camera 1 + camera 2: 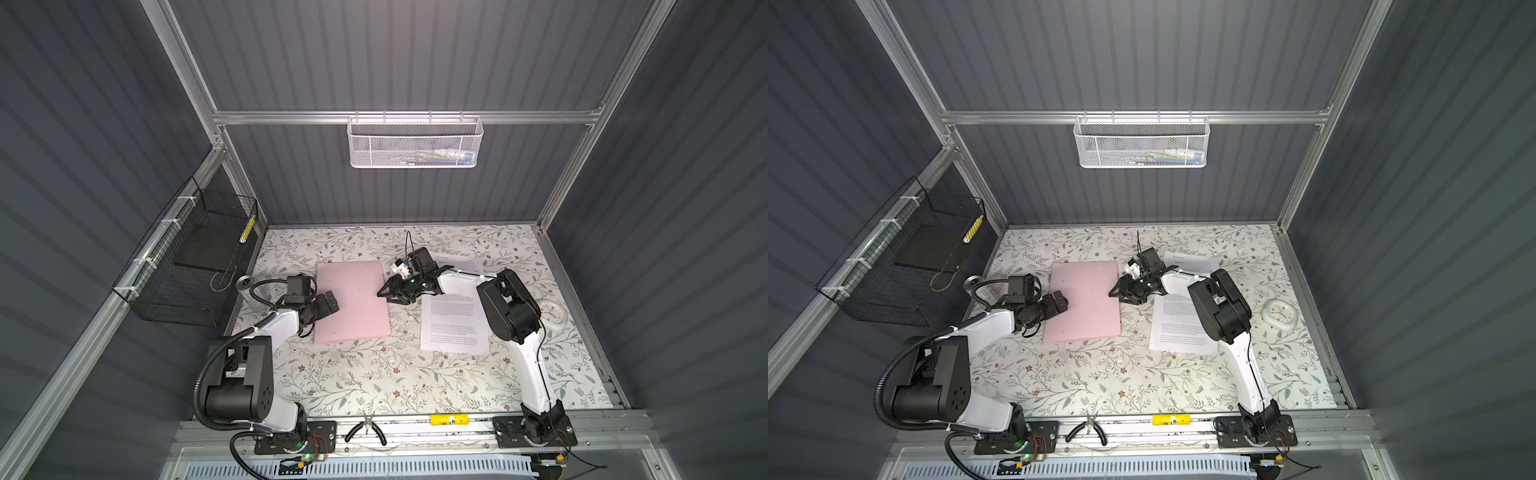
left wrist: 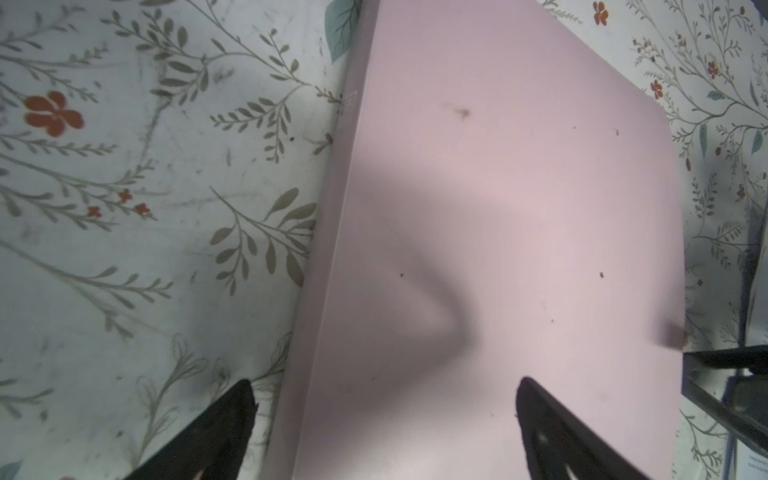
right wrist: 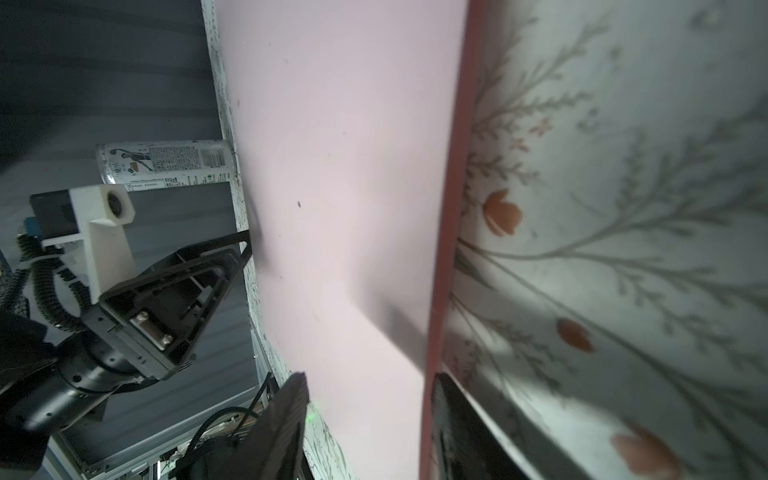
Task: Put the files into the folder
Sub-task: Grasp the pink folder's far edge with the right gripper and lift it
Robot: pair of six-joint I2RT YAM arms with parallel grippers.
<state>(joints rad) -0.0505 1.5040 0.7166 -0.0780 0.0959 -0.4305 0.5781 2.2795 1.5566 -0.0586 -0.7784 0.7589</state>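
We see the left gripper [image 1: 332,303] gaping wide astride the folder [image 1: 353,305] edge. The right gripper [image 1: 386,296], half-open, straddles the opposite edge.

Both top views: the table [image 1: 374,374] is evenly bright from overhead, the walls [image 1: 83,166] are dim, and the wide lens splays them outward at the edges.

Left wrist view: the folder [image 2: 519,187] is fairly sharp, with a soft grey wedge of shadow ahead of my left pincer [image 2: 384,384].

Right wrist view: dimmer. The table's flower print smears close up, and my right pincer [image 3: 370,378] is out of focus.
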